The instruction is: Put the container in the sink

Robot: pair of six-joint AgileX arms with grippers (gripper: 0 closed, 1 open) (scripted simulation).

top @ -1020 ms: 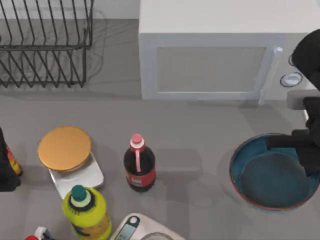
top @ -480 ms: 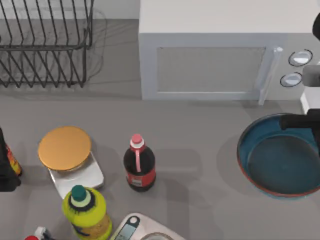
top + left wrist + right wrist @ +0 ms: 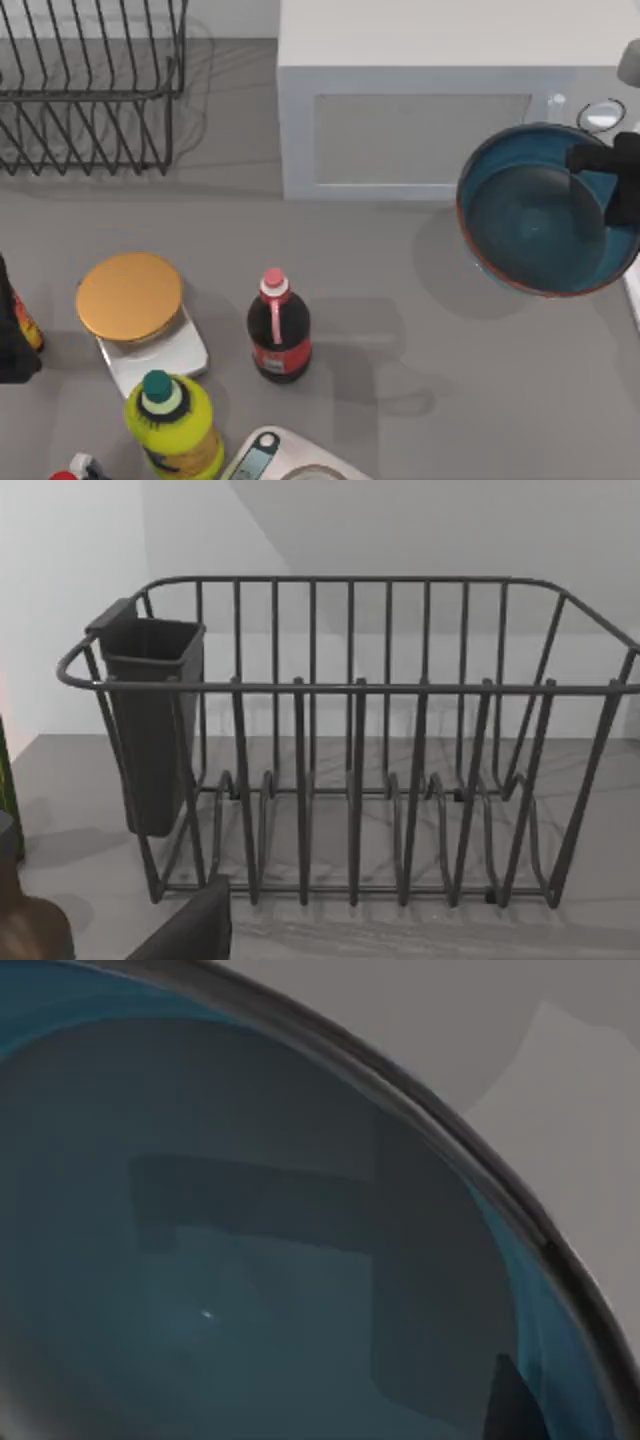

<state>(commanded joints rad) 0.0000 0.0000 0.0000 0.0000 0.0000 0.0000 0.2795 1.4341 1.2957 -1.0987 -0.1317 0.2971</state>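
The right gripper [image 3: 600, 165], at three o'clock in the top view, was matte black and blocky, with flat, square-edged fingers and no markings, screws or cables to be seen. Just above it a rounded pale grey piece of the right arm [image 3: 630, 62] met the picture's edge. The left arm [image 3: 12, 345], at nine o'clock, was a plain black block, and in its own wrist view a dark, flat-sided finger [image 3: 195, 930] showed.

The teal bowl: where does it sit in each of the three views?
Top view: the teal bowl is at the right edge, lifted off the counter before the microwave, the right hand at its rim.
Left wrist view: not in it.
Right wrist view: its blue inside close up.
Shared landmark: the bowl's dark rim.
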